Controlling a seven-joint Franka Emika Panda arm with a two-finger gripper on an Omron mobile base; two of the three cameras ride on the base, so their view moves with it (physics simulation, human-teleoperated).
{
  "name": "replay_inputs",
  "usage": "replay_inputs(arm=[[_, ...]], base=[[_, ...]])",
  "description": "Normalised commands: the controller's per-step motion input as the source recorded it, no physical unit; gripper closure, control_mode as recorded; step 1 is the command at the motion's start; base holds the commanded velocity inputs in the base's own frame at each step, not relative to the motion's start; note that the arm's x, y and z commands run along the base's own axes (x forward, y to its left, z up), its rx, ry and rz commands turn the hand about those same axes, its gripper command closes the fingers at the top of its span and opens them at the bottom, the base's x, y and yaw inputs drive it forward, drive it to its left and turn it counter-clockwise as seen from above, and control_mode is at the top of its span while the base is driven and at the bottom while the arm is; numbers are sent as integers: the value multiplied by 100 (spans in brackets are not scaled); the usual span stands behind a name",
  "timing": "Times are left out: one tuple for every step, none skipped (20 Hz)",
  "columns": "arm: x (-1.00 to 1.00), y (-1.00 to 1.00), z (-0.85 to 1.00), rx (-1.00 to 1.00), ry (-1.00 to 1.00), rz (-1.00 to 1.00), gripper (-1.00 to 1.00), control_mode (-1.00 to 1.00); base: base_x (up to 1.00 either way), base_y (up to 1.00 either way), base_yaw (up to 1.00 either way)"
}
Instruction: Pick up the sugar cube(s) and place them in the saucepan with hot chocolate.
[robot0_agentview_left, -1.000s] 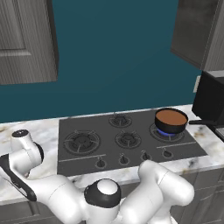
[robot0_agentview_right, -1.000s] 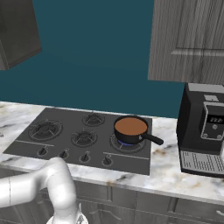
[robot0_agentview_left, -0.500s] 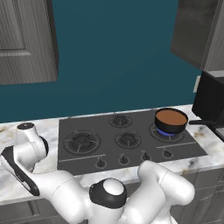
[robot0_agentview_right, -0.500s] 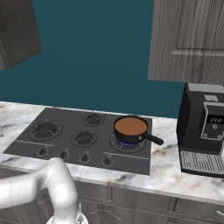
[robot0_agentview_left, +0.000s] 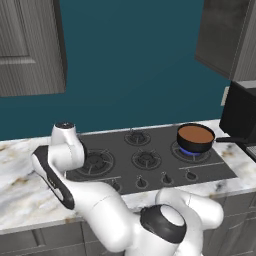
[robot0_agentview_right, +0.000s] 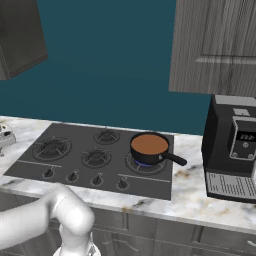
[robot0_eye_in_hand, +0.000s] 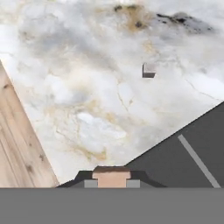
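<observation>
Hand (robot0_eye_in_hand: 111, 183) nearly closed, pinching a small reddish-brown sugar cube (robot0_eye_in_hand: 111, 175) between the two finger tips at the bottom of the hand view; only the cube's top part shows, rest hidden behind the grey body of the hand. Under it marble desk (robot0_eye_in_hand: 87, 87), with a dark stove edge (robot0_eye_in_hand: 192, 153) at lower right and a wood floor strip (robot0_eye_in_hand: 15, 144) at left. Farther out on the marble a pale greyish-white sugar cube (robot0_eye_in_hand: 148, 70) sits alone, well apart from the hand. In base views the arm bends low over the left end of the desk, past the stove's left side. Saucepan (robot0_agentview_left: 195, 138) on the far right burner, filled with smooth brown hot chocolate (robot0_agentview_right: 149, 144), blue flame under it, black handle pointing right. Coffee machine (robot0_agentview_right: 232, 147) beside it, partly cut off at the edge.
</observation>
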Motion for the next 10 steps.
replay_inputs(arm=[[-3, -100, 81, 0, -2, -1, 100, -100], [0, -100, 81, 0, -2, -1, 100, -100], [0, -100, 79, 0, 0, -2, 100, -100], [0, -100, 79, 0, 0, -4, 100, -100], [0, -100, 74, 0, 0, -7, 100, -100], [0, -100, 66, 0, 0, -9, 100, -100], [0, -100, 60, 0, 0, -11, 100, -100], [0, -100, 56, 0, 0, -13, 100, -100], [0, -100, 51, 0, 0, -15, 100, -100], [2, -100, 47, 0, 0, -18, 100, -100]], base=[[0, 0, 0], [0, 0, 0], [0, 0, 0], [0, 0, 0], [0, 0, 0], [0, 0, 0], [0, 0, 0], [0, 0, 0], [0, 0, 0], [0, 0, 0]])
